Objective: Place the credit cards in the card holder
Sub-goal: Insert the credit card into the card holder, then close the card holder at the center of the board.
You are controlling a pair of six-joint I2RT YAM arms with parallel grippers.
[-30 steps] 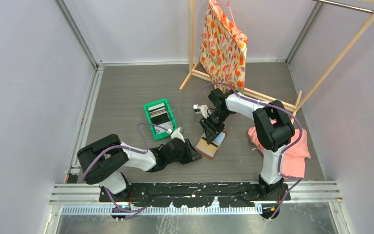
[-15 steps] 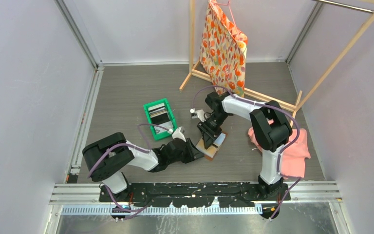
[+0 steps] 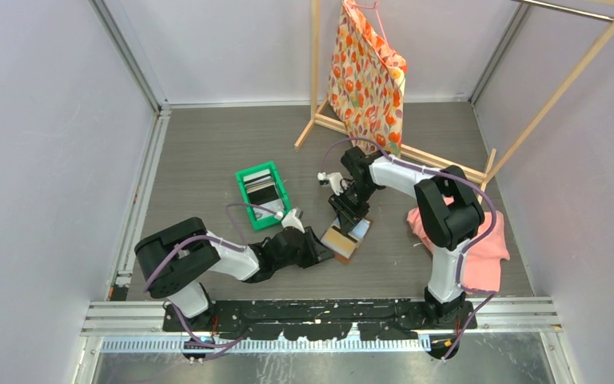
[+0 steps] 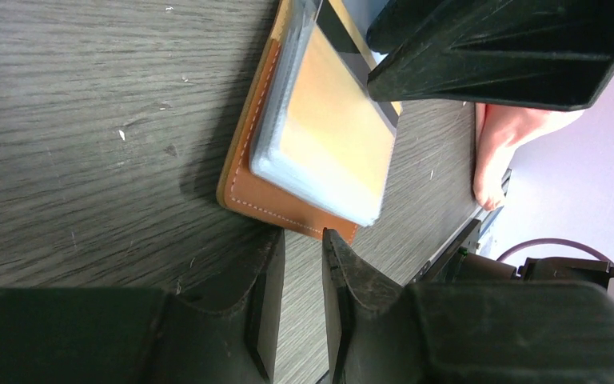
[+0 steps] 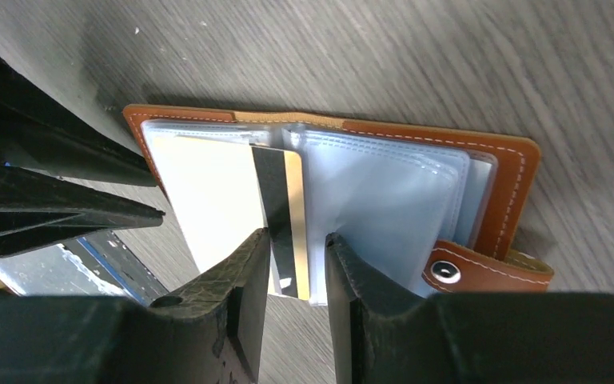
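The card holder (image 3: 344, 238) lies open on the table, brown leather (image 5: 520, 172) with clear sleeves and a snap tab (image 5: 446, 272). A gold credit card (image 5: 280, 212) with a black stripe lies flat on the sleeves, part of it tucked under one. My right gripper (image 5: 297, 240) hovers over the card's near end, its jaws slightly apart and straddling it. My left gripper (image 4: 304, 240) sits low at the holder's (image 4: 264, 192) near edge. Its jaws are a narrow gap apart with only table between them, and one tip touches the leather. More credit cards (image 3: 261, 190) stand in a green bin.
The green bin (image 3: 273, 214) is just behind the left arm. A pink cloth (image 3: 484, 248) lies at the right. A wooden rack (image 3: 316, 72) with a patterned bag (image 3: 368, 76) stands at the back. The right gripper's body (image 4: 512, 48) looms over the holder.
The right gripper's jaws have narrowed over the card. The right arm swung slightly left and back, and the left arm edged toward the holder.
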